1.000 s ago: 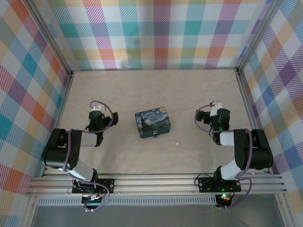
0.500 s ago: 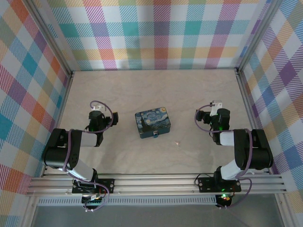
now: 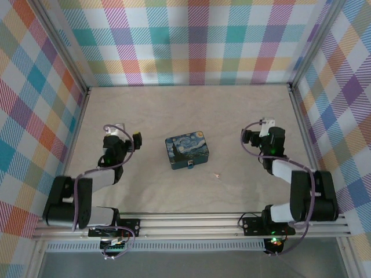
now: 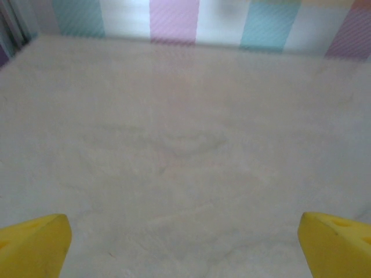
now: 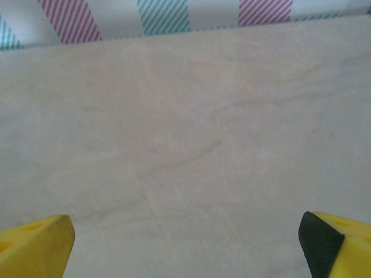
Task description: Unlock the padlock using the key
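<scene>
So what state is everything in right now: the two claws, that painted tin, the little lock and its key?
Left gripper: open, holding nothing.
Right gripper: open, holding nothing.
Painted tin: flat on the table, looks closed.
Padlock: lying at the tin's near edge; too small to tell if locked.
Key: loose on the table, apart from the padlock, not in it.

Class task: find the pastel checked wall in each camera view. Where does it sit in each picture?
Top external: the pastel checked wall runs across the upper part.
Left wrist: blurred band along the top edge.
Right wrist: striped band along the top edge.
Shared landmark: the pale marbled tabletop below it.
</scene>
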`<state>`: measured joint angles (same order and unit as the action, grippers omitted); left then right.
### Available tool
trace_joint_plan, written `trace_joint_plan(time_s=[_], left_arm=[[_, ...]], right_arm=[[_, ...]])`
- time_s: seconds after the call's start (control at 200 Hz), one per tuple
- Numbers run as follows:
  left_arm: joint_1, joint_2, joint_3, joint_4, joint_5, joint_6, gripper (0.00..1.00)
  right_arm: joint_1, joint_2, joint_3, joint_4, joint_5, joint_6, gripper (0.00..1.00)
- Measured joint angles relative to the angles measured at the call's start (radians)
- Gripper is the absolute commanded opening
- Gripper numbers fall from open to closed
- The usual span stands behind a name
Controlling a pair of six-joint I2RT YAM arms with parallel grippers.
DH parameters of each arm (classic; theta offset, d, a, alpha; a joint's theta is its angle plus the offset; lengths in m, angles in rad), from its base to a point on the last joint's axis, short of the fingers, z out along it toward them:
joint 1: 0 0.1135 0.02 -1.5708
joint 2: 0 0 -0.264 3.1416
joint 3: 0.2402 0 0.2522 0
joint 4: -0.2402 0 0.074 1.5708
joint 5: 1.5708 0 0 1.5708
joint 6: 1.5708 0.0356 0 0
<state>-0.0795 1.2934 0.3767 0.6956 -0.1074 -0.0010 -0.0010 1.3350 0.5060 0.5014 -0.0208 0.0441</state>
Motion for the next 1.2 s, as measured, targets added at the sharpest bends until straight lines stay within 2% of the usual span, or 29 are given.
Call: trace_joint_plan(time_s=[0.155,0.32,0.59,0.82,0.985,1.2], left_arm=[[0.004,-0.146,0.036,-0.115,-0.012,-0.103,1.0],[0.005,-0.218,0.099,-0.229,0.067,-0.263,1.0],[-0.014,-0.259,0.144,-0.365,0.254,-0.475,1.0],[-0.113,-0.259,0.142,-0.381,0.317,-0.583,1.0],[-0.171,-0.212,0.144,-0.378,0.327,-0.607,1.0],[-0.192,-0.18,0.144,-0.378,0.326,-0.613,1.0]], right_arm=[[0.0,-0.121,0.154,-0.244,-0.049,0.048,1.0],[0.03,-0.173,0.245,-0.471,-0.077,0.127,1.0],[0.151,-0.174,0.283,-0.797,-0.07,0.24,1.0],[0.307,-0.137,0.283,-0.976,-0.068,0.306,1.0],[0.416,-0.021,0.295,-1.056,-0.075,0.323,0.93],[0.486,0.13,0.364,-1.139,-0.097,0.306,0.75]])
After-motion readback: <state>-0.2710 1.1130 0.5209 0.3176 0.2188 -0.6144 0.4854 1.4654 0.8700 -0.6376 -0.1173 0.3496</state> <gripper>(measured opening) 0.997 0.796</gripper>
